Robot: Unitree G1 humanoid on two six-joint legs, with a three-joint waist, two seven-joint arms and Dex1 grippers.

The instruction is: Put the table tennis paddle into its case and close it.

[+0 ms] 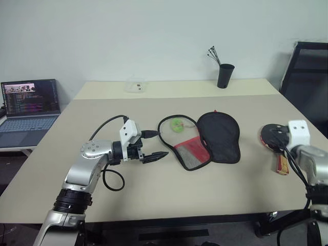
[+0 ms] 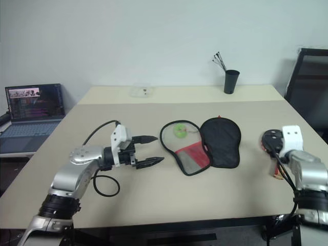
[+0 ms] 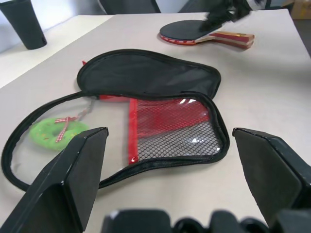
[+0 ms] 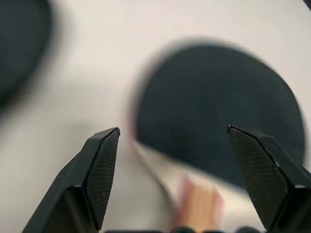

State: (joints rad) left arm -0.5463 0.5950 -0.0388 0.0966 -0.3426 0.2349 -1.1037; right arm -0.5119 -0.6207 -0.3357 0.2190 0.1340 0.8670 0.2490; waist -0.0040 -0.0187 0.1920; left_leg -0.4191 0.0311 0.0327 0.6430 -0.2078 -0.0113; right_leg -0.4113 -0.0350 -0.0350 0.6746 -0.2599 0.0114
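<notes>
Hovering right gripper, fingers spread, empty, above table tennis paddle flat on desk, well right of unzipped case. Left gripper released beside case. Risk: flat paddle sliding off desk edge under pinch.

Both arms: brushed silver shells, black ribbed collars at the joints. White camera block on each wrist. Black cable loops beside left forearm. Left hand and right hand: black wedge-shaped fingers.
</notes>
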